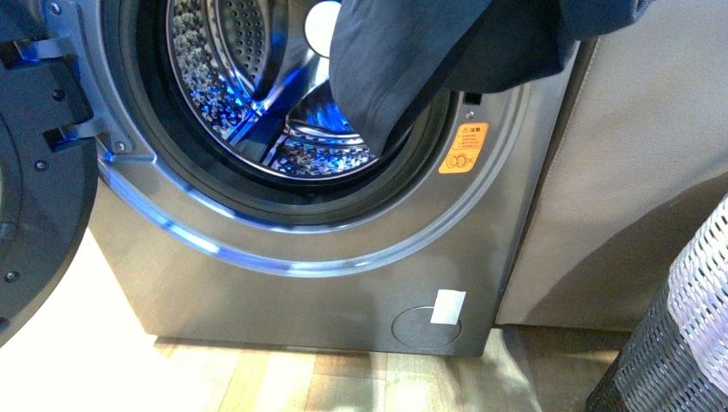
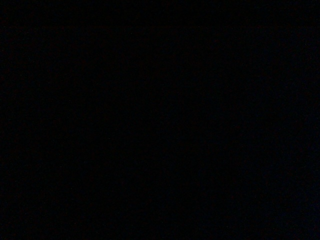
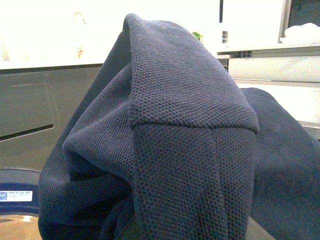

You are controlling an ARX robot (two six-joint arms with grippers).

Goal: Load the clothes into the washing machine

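The navy-blue clothes hang from the top of the front view, drooping across the upper right of the washing machine's round opening and partly into the shiny perforated drum. Neither gripper shows in the front view. In the right wrist view the clothes fill most of the picture and cover the jaws of my right gripper, which is shut on them. The left wrist view is dark.
The dark machine door stands swung open at the left. A plain grey-brown cabinet sits right of the machine. A woven basket stands at the lower right. Wood-look floor runs along the front.
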